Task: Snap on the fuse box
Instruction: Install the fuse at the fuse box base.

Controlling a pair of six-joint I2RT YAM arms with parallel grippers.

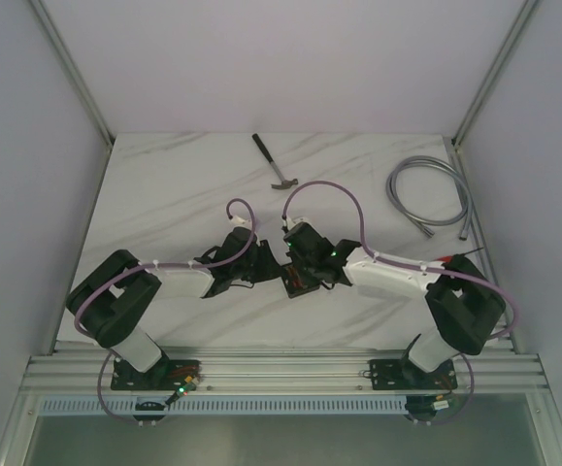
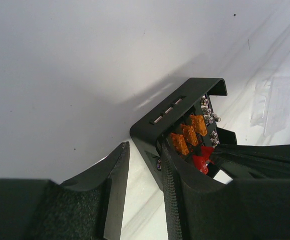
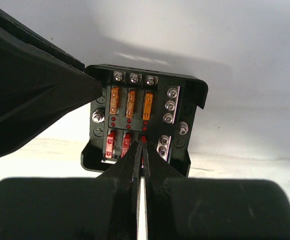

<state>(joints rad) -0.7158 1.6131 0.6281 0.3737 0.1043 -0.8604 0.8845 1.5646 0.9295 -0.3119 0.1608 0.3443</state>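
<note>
The table (image 1: 164, 194) is seen from above and behind the arm bases in the top view, looking down and forward. It is far enough that the whole marble surface is taken in, with the hammer (image 1: 272, 160) and the hose (image 1: 393, 186) at its far side. The fuse box (image 3: 145, 120) is viewed at close range from each wrist: obliquely from its side in the left view, squarely into its open face in the right — it is shared by all three views

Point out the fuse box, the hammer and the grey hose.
fuse box (image 3: 134, 122): right wrist view, black middle between the fuse rows.
hammer (image 1: 269, 157): top external view, middle of the handle.
grey hose (image 1: 424, 161): top external view, far arc of the coil.
</note>
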